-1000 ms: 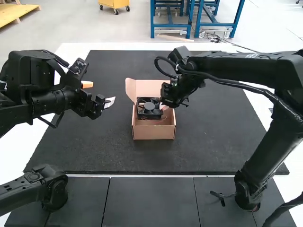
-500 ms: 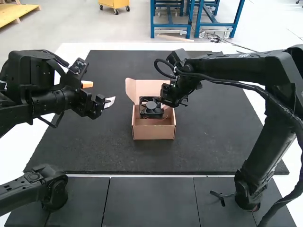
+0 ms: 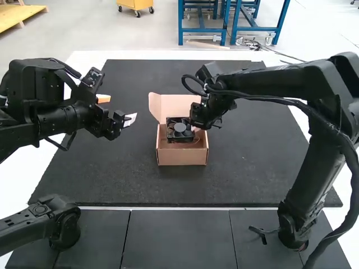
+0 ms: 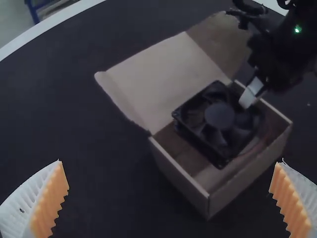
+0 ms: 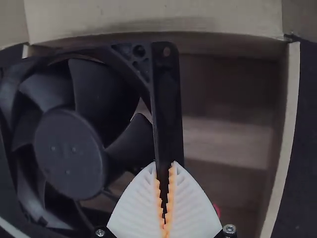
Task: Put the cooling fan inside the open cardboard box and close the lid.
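High view: fan (image 3: 179, 130) flatter than a second ago, tilted in top of box (image 3: 182, 152), lid flap (image 3: 168, 105) up behind. Right gripper (image 3: 196, 123) pinches fan's frame. Left gripper (image 3: 120, 124) unmoved, spread wide, well apart from box, over black mat (image 3: 101, 168).
Left wrist view: fan's lower edge hidden inside box.
Right wrist view: fan cut off at picture edge; box floor dim.

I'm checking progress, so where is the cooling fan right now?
In the high view, the cooling fan sits tilted in the mouth of the open cardboard box near the view's centre, its frame pinched by the right gripper.
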`<state>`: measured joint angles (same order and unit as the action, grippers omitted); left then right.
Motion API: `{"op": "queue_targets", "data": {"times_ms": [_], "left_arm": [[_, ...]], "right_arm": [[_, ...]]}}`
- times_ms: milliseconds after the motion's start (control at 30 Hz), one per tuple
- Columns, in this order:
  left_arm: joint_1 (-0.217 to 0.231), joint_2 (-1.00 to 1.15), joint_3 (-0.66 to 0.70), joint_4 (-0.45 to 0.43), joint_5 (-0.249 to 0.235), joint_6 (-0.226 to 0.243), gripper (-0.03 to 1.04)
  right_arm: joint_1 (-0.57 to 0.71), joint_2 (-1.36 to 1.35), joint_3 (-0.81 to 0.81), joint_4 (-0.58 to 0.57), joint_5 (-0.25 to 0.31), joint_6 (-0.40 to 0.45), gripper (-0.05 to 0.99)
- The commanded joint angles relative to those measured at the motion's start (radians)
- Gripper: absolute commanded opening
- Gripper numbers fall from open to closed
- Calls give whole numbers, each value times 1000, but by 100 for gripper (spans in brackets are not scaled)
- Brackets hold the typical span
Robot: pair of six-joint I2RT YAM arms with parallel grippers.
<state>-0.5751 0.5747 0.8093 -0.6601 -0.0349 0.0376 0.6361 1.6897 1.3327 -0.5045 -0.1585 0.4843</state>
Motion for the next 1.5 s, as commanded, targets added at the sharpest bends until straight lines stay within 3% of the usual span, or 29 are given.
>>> {"op": "queue_targets", "data": {"times_ms": [0,567,767,967,1300,1400,1467], "left_arm": [[8,-24,8,8,-11,4,96],[1,-24,14,-85,-10,8,96],[1,-24,16,-90,-10,8,96],[1,-24,18,-88,-10,8,96],[6,-24,16,-76,-10,7,96],[6,-24,14,-64,-10,7,96],[6,-22,14,-55,-10,5,96]], "right_arm": [[-9,15,-3,9,5,-21,-2],[-9,65,-18,11,30,-55,-2],[-9,84,-26,11,57,-93,-2],[-9,113,-23,17,51,-89,-2],[-10,119,26,11,8,-122,35],[-10,117,77,-9,-18,-133,53],[-10,116,132,-25,-41,-144,56]]}}
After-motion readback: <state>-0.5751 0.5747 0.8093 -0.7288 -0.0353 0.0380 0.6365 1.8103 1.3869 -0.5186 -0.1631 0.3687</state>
